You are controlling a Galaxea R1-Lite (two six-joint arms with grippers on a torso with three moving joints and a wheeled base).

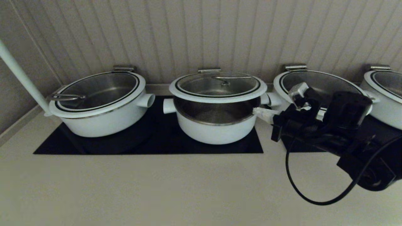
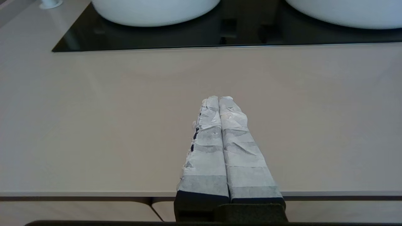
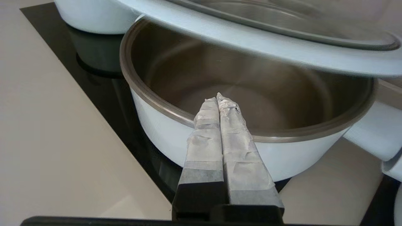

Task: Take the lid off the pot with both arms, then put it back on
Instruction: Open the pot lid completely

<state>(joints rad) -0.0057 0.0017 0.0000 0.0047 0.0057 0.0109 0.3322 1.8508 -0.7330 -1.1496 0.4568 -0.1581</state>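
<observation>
Just ahead of the right gripper (image 3: 217,96), fingers pressed together and empty, the round white pot with steel bowl (image 1: 216,124) sits under its tilted white-rimmed glass lid (image 1: 218,85), front edge raised, bar handle broadside. Beyond stands another white pot (image 1: 100,105). The left gripper (image 2: 219,99), closed, hovers over the beige counter (image 2: 94,125).

Far-right pot (image 1: 384,94) cut off; left arm unseen overhead.
</observation>
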